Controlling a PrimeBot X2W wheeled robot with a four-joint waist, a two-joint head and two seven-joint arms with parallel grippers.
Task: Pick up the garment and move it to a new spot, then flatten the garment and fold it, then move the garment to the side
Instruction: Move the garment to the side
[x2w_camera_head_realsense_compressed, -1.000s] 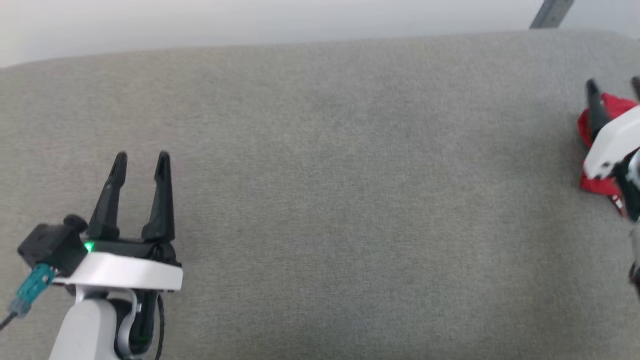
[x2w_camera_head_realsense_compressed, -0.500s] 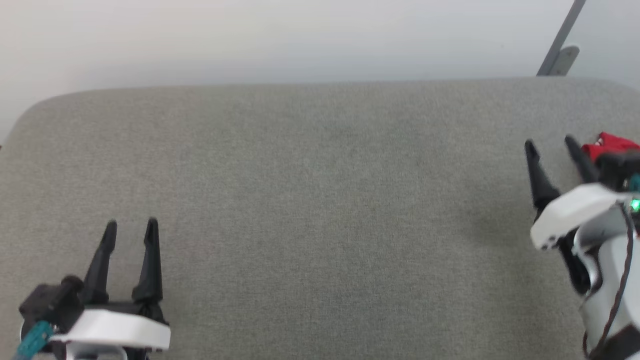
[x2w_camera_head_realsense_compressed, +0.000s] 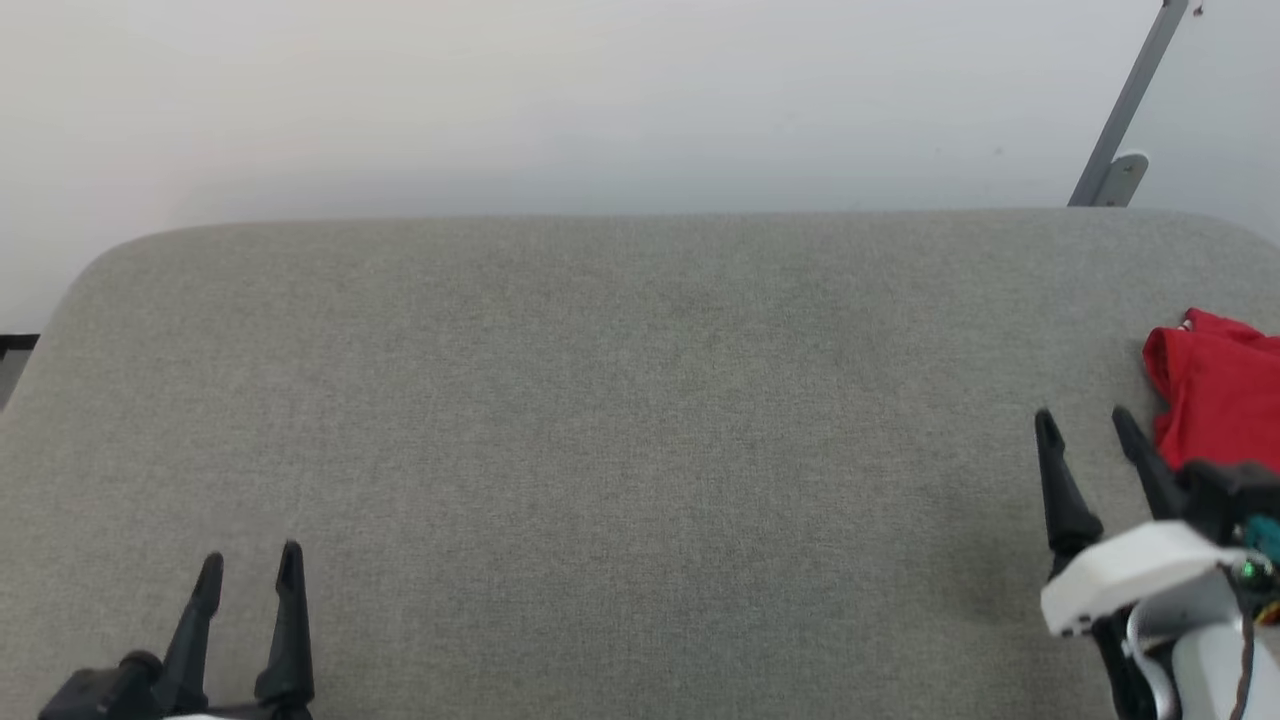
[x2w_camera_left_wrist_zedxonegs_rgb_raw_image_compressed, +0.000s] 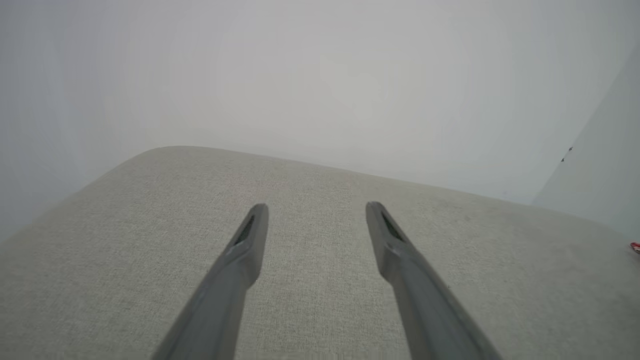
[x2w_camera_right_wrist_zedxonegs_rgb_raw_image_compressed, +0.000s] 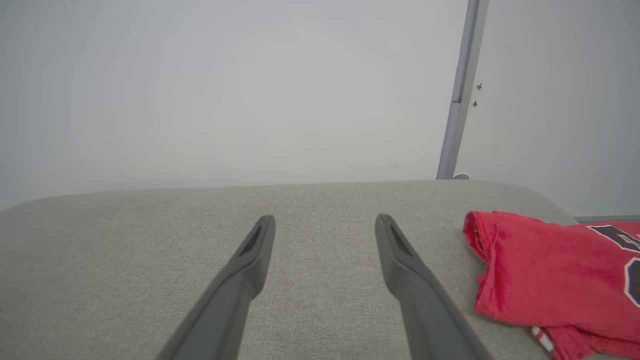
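Just left of the shirt (x2w_camera_head_realsense_compressed: 1215, 410) on the grey cushion (x2w_camera_head_realsense_compressed: 640, 400): right gripper (x2w_camera_head_realsense_compressed: 1080, 414) spread wide, empty. Far left of it: left gripper (x2w_camera_head_realsense_compressed: 251, 553), wide, empty.

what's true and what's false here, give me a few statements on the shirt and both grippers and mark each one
1. The right gripper is shut on the garment. False: its jaws stand open and empty, with the garment lying just beside it.
2. The garment lies at the right end of the gray padded surface. True.
3. The left gripper is open and holds nothing. True.
4. The garment is spread flat across the middle of the surface. False: it sits in a compact bundle at the right end.
5. Black letters with white outlines show on the garment in the right wrist view. True.
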